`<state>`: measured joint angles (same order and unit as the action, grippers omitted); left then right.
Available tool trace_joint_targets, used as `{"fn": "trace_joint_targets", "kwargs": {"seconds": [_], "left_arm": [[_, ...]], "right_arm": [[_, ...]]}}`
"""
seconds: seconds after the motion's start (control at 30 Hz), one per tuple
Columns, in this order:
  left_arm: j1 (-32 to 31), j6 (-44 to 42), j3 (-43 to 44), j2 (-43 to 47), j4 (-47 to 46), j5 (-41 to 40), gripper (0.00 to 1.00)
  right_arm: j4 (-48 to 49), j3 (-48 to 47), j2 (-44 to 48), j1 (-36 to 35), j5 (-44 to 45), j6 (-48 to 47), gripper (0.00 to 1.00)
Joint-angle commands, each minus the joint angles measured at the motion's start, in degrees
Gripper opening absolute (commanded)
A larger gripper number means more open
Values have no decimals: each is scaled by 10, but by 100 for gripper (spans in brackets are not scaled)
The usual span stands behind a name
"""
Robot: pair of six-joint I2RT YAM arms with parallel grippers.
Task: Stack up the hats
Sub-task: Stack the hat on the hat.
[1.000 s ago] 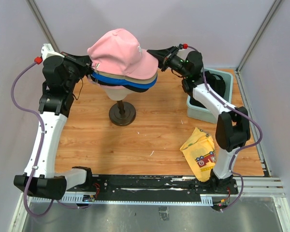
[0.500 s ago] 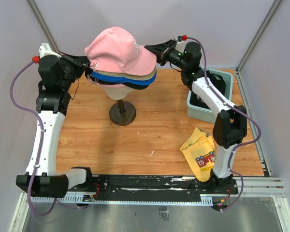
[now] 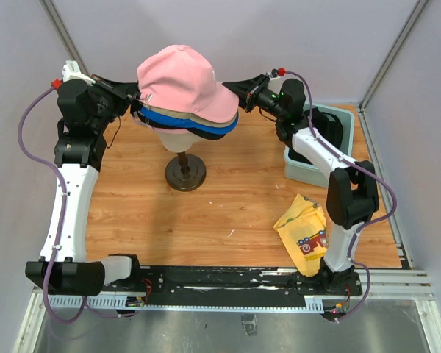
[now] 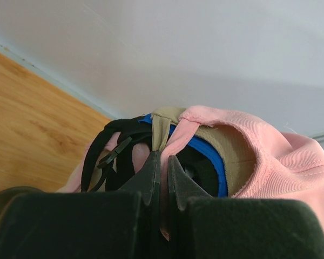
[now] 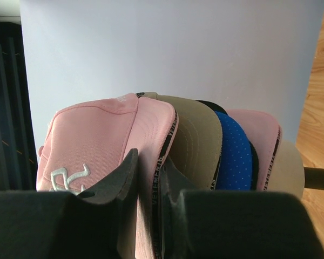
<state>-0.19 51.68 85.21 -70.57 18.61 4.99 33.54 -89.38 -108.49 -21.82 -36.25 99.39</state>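
Wooden surface point(image 3: 228, 209) lay under the mannequin head point(image 3: 178, 140). Left jaws pinched the rear strap of the pink cap point(image 3: 180, 77). The cap, raised a moment earlier, had sunk back onto the stacked hats point(image 3: 198, 126). Right jaws gripped its brim. Seating seemed nearly finished.

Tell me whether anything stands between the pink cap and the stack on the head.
Nothing visible does. The pink cap already sits atop the stack of tan, blue and black caps on the head. The left gripper pinches its back, the right gripper its brim.
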Motion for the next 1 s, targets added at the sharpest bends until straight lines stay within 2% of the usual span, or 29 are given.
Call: {"fn": "trace_joint_targets", "kwargs": {"seconds": [0.0,0.47,0.77,0.97], "left_arm": [[5,-19,-8,-19,61,13,0],[14,7,-50,7,45,33,1],[18,44,-56,12,10,41,0],[19,51,-62,8,-3,52,0]], "right_arm": [[-67,65,-10,-5,-28,-94,1],[-124,90,31,-7,-31,-165,2],[-167,67,60,-3,-29,-207,23],[-167,80,84,15,-26,-210,32]]}}
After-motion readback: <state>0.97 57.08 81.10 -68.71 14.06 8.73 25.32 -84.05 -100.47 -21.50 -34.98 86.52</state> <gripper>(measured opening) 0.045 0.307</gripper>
